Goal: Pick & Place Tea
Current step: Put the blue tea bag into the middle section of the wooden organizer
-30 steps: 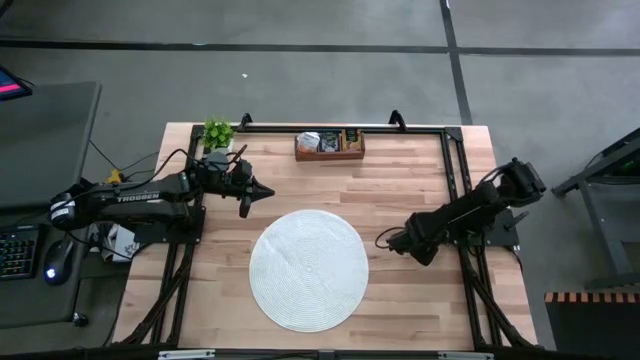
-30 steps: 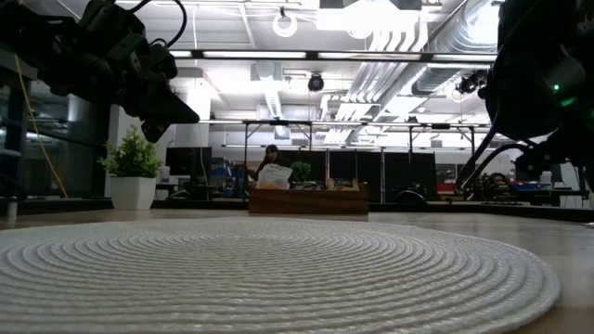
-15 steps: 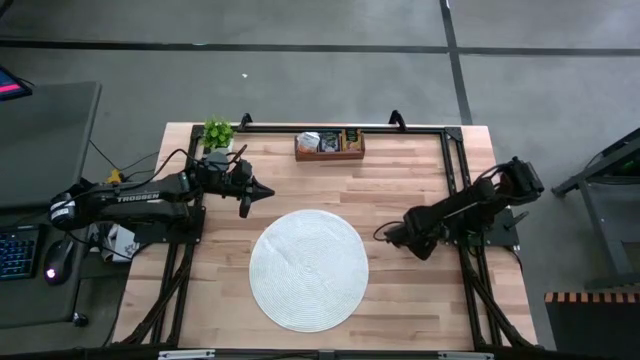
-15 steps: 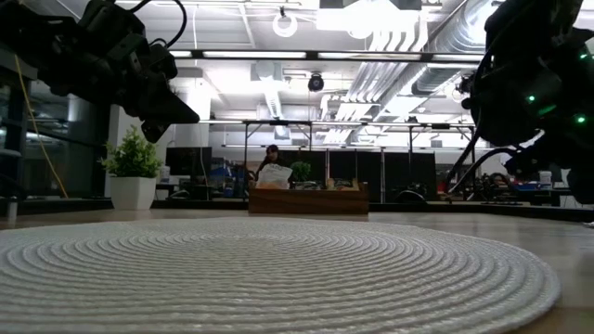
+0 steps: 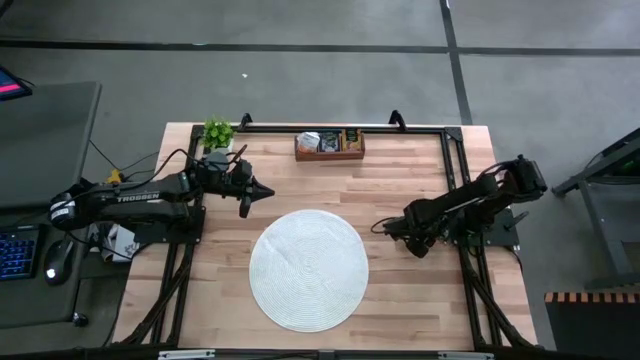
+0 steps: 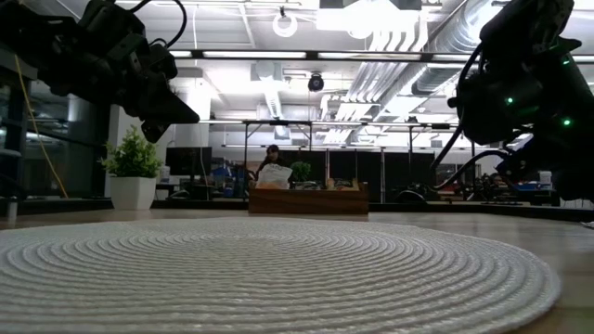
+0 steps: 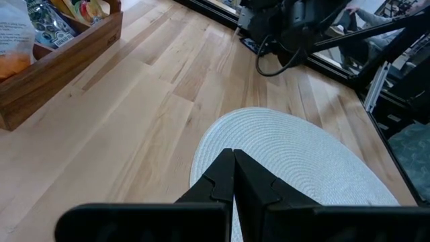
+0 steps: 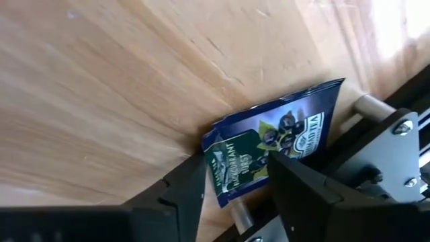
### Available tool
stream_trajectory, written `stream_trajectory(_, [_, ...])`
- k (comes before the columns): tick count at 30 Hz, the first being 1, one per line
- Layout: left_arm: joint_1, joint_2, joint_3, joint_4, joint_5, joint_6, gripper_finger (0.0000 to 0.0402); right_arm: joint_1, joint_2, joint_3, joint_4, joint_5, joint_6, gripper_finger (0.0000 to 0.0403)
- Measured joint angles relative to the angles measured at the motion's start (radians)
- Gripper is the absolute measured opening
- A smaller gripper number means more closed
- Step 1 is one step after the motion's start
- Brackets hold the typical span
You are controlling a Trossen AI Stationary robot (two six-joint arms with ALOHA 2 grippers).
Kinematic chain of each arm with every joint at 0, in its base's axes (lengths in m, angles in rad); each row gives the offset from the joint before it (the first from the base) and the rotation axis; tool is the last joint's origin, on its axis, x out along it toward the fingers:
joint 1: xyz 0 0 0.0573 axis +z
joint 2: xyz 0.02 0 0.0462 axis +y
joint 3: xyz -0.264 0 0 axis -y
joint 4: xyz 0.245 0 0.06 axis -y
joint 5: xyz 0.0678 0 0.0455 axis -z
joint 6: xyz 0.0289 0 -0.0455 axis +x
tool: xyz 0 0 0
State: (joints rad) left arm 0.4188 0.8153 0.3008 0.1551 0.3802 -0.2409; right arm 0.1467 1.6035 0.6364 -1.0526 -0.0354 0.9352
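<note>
- One dark-blue tea sachet [image 8: 272, 149] is lying flat on the counter [image 5: 400, 170] by its right-hand frame rail, the right gripper [image 8: 235, 185] fingers half-open, straddling its lower edge.
- Looking light, thin and slippery, it is probably wanting an edge pinch.
- Left gripper [image 7: 233, 176] is hovering, fingers together, holding nothing, beside the round woven mat [image 5: 308, 268].

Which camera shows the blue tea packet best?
The right wrist view. The blue tea packet is in plain sight there, lying on the wooden table between the right gripper's dark fingers. The high view hides it under that arm, and the low and left wrist views don't show it.
</note>
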Motion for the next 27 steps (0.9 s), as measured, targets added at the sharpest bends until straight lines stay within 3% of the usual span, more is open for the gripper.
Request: stream_trajectory(27, [0.000,0.000,0.000,0.000,0.000,0.000,0.0000,-0.004,0.002,-0.006,0.042,-0.021,-0.028,0.0103])
